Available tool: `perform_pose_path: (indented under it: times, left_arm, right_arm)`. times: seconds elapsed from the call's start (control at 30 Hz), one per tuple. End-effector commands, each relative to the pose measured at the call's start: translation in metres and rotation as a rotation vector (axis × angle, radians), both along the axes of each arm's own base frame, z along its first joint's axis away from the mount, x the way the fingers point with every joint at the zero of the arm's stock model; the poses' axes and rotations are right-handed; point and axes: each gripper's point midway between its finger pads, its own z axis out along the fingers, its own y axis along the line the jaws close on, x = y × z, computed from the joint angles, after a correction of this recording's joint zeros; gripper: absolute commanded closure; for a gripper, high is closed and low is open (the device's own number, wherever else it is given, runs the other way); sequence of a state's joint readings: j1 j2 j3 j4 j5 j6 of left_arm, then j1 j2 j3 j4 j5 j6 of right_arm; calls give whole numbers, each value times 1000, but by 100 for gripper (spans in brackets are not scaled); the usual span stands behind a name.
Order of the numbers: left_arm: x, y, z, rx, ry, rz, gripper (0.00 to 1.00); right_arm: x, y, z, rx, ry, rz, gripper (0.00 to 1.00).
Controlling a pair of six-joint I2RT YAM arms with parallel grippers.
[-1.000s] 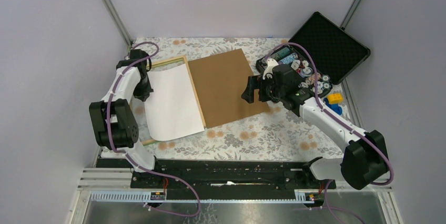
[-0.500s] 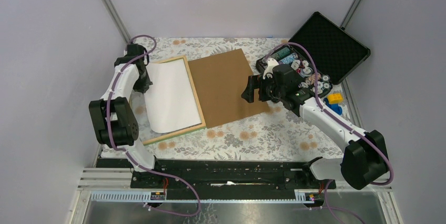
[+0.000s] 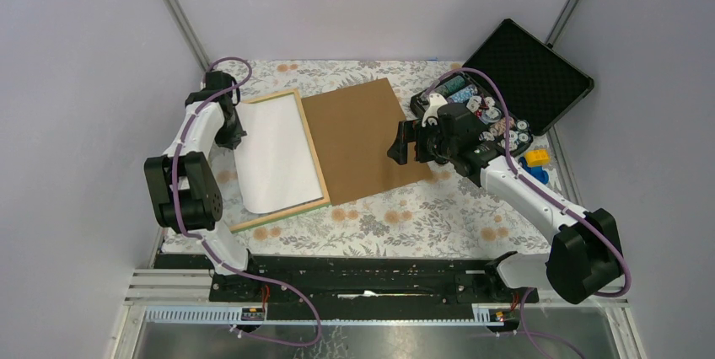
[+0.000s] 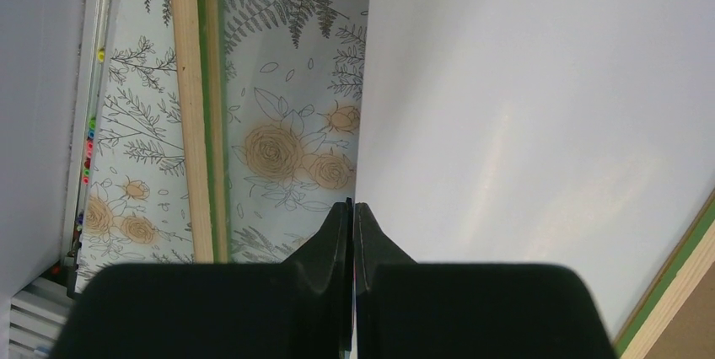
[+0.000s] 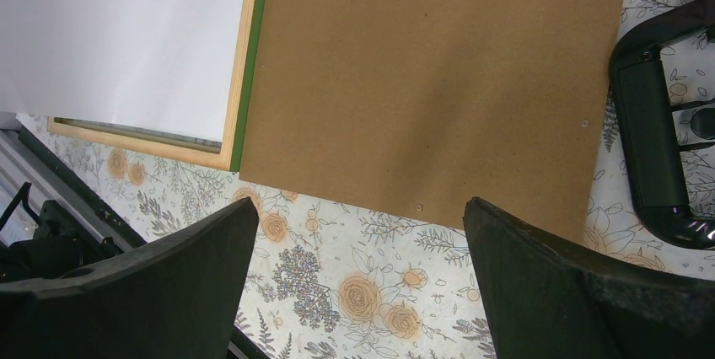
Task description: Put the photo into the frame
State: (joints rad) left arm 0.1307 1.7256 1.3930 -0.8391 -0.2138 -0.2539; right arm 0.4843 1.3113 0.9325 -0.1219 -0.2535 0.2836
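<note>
The photo (image 3: 278,152) shows its plain white back and lies over the frame (image 3: 314,169), a light wood rectangle with a green edge, at the table's left. My left gripper (image 3: 229,129) is shut on the photo's left edge; in the left wrist view the photo (image 4: 540,106) fills the right side, the gripper (image 4: 353,205) pinches its edge, and the frame's wood rail (image 4: 192,106) runs at the left. My right gripper (image 3: 403,145) is open and empty above the brown backing panel (image 3: 362,136). The right wrist view shows the panel (image 5: 438,81), the photo (image 5: 126,30) and the frame (image 5: 244,98).
An open black case (image 3: 506,89) of chips stands at the back right, and its edge shows in the right wrist view (image 5: 658,148). Small blue and yellow pieces (image 3: 536,161) lie near it. The floral tablecloth (image 3: 405,216) covers the table.
My left gripper has carried the photo's left edge toward the back, so the photo now lies inside the frame's outline. The right arm has not moved.
</note>
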Motion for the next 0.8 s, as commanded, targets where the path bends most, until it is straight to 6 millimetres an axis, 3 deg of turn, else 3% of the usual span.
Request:
perform_pose_path:
  times: [0.0, 0.17, 0.27, 0.37, 0.47, 0.6, 0.77]
  left_arm:
    - [19, 5, 8, 12, -71, 6, 100]
    - [18, 6, 11, 22, -70, 6, 96]
    - [16, 10, 19, 38, -65, 12, 76]
    - [11, 18, 34, 86, -62, 51, 44]
    - [7, 27, 62, 175, -102, 101, 22]
    - [1, 31, 117, 325, -211, 144, 5]
    - [-6, 16, 187, 270, -447, 155, 1]
  right_arm:
    - [6, 0, 5, 12, -28, -9, 0]
    - [7, 0, 3, 12, -24, -8, 0]
    - [7, 0, 3, 11, -24, -10, 0]
    - [7, 0, 3, 11, -23, -9, 0]
    - [7, 0, 2, 11, -22, -11, 0]
    - [8, 0, 1, 7, -22, -14, 0]
    - [9, -3, 2, -1, -31, -26, 0]
